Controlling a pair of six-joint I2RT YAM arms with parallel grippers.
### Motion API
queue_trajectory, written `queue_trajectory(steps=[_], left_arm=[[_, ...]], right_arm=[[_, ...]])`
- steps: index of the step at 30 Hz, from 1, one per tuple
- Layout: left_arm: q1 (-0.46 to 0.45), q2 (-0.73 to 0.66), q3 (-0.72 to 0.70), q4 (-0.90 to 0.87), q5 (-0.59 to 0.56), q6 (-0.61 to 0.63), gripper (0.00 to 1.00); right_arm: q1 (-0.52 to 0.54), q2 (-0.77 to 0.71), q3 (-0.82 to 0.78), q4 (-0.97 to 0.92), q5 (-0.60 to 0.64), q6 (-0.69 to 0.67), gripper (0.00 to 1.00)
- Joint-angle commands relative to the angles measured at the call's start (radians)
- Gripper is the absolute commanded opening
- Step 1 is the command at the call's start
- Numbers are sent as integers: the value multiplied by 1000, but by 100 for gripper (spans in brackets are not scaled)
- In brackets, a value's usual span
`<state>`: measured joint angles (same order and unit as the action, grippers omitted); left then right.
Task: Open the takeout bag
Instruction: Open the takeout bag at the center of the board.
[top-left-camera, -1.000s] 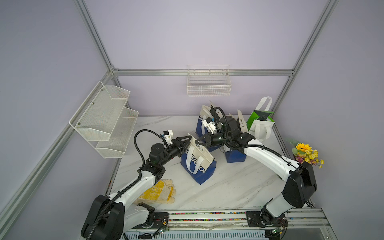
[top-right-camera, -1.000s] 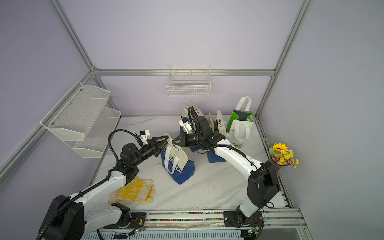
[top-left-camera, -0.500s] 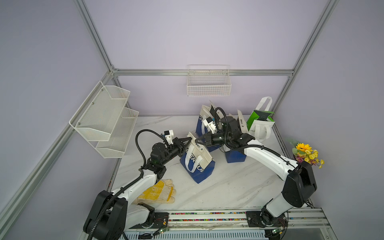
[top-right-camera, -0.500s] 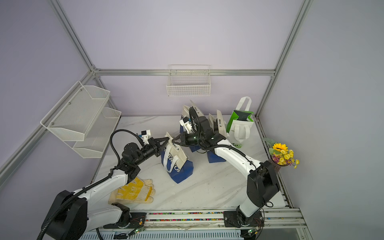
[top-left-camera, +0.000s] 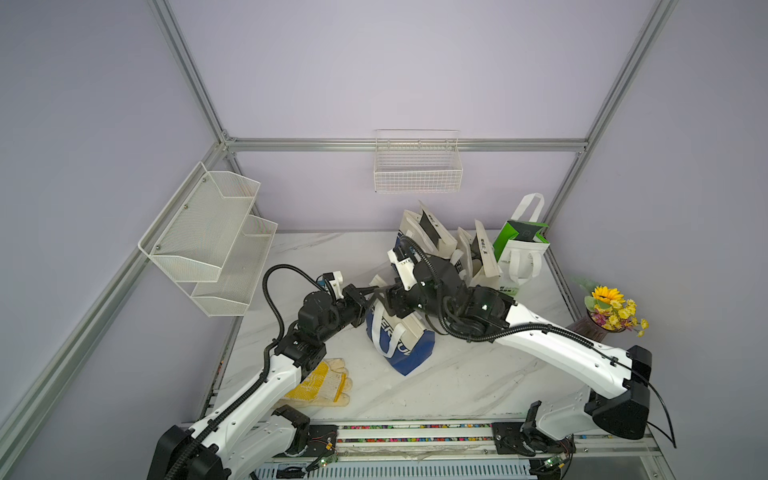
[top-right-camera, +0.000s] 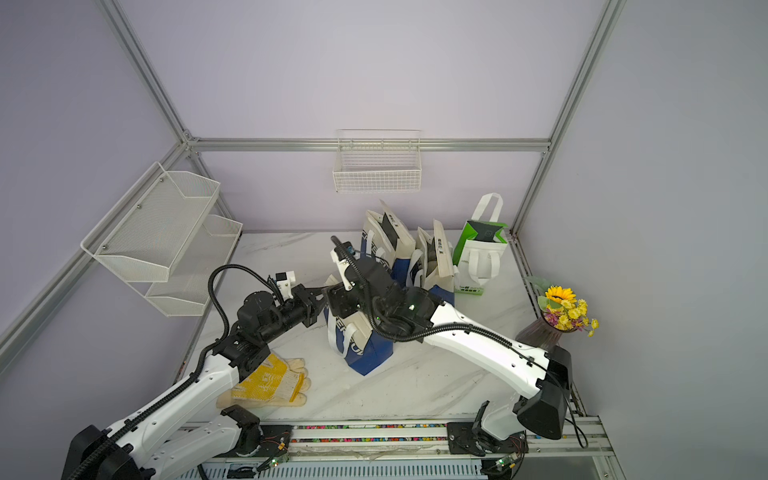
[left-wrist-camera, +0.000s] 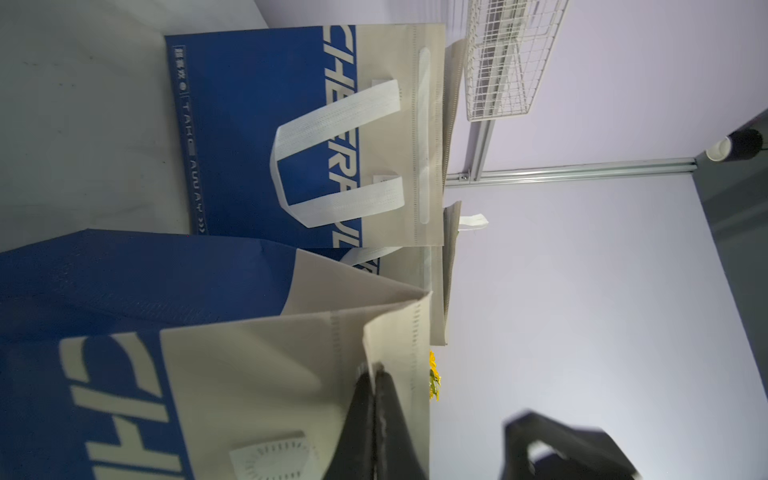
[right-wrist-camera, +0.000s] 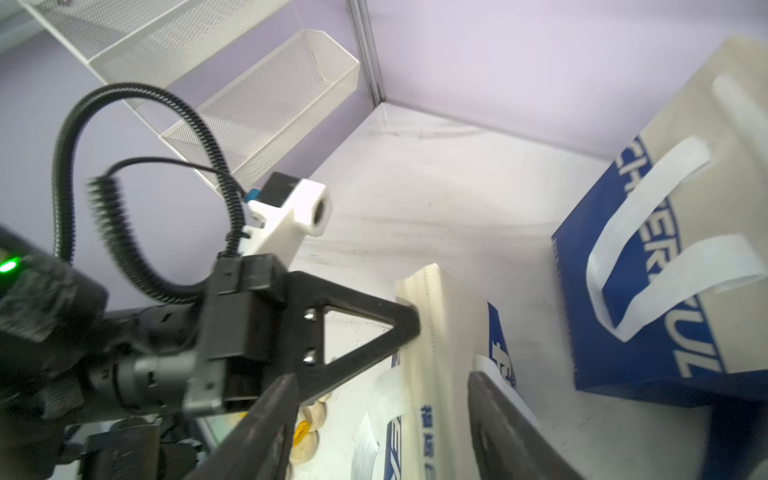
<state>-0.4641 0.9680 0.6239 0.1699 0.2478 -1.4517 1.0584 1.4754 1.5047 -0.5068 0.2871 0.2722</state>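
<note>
The takeout bag (top-left-camera: 399, 340) (top-right-camera: 361, 340), blue below and beige at the top with white handles, stands in the middle of the table in both top views. My left gripper (top-left-camera: 371, 296) (left-wrist-camera: 372, 368) is shut on the beige top edge of the bag (left-wrist-camera: 249, 374). In the right wrist view the left gripper (right-wrist-camera: 411, 322) pinches that edge (right-wrist-camera: 432, 307). My right gripper (top-left-camera: 384, 300) (right-wrist-camera: 380, 378) is open just above the bag's top, one finger on each side of the folded rim, gripping nothing.
Two more blue and beige bags (top-left-camera: 419, 232) (top-left-camera: 482, 253) and a green and white bag (top-left-camera: 519, 249) stand at the back. A yellow glove (top-left-camera: 320, 382) lies at the front left. Flowers (top-left-camera: 611, 307) stand at the right edge. Wire shelves (top-left-camera: 208, 241) hang on the left wall.
My left gripper has closed on the bag's top edge. My right gripper, shut on the rim before, has opened and let it go.
</note>
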Motion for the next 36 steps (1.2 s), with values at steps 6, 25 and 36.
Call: queue_trajectory(steps=[6,25,36], left_arm=[[-19,-116,120,-216,-167,-19,0],[-44,-183,242,-432,-225,-96,0],[-68,-281,208,-472,-298,-176,0]], right_arm=[[164,88,28,-128,465,-141,68],[76,159,-73,-35,476,-153,68],[-46,202,-102,18,275,-185,73]])
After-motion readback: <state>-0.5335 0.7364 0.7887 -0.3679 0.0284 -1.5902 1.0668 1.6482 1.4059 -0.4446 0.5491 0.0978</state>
